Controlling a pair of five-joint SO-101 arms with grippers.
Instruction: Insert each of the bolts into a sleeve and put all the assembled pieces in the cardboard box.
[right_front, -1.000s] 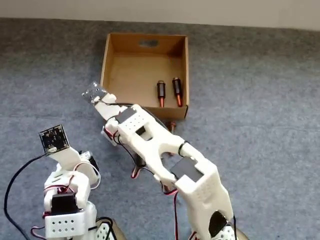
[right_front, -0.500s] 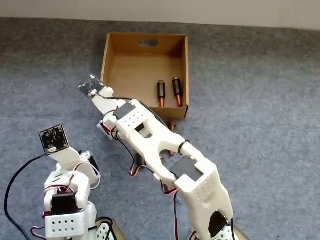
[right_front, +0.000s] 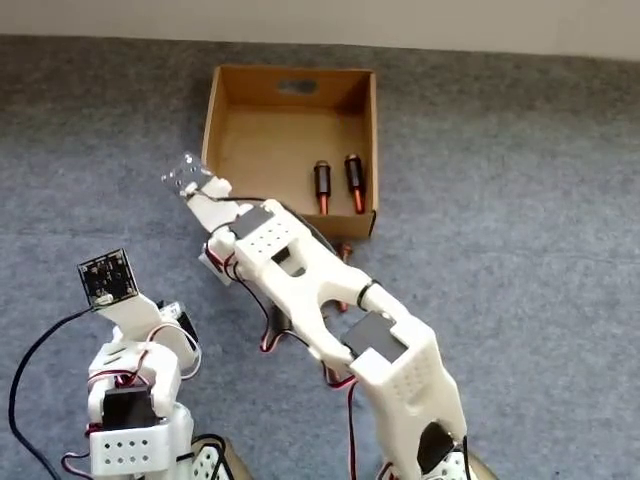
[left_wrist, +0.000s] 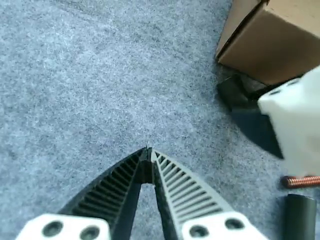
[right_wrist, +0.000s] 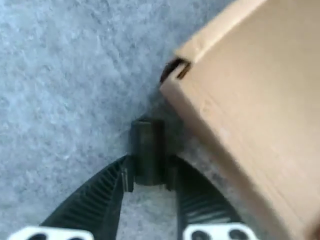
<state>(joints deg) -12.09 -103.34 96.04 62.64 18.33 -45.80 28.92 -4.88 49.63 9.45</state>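
The right tool (right_wrist: 148, 172) is clenched on a black sleeve (right_wrist: 147, 147). The sleeve is a smooth, matte little cylinder, pinched between ribbed dark fingers (right_wrist: 102, 197) and sticking out past their tips. It hangs just beside an outer corner of the cardboard box (right_wrist: 250, 100), above the grey, felt-like desk (right_front: 500, 200). Seen from above, the blocky white plastic right arm (right_front: 330, 290) stretches diagonally to the box's near left corner. The box is open-topped, made of plain brown board, and two assembled pieces (right_front: 322, 183) lie side by side on its floor close to the right wall — each a black tube with a coppery shaft poking toward the near wall.

The left tool (left_wrist: 148, 152) is pressed shut on nothing, its ribbed triangular fingers meeting at the tips over the desk. Off to one side a coppery threaded bolt (left_wrist: 301, 181) lies on the fuzzy cover. A second sleeve (left_wrist: 300, 216), dark and rounded, is just beside it.
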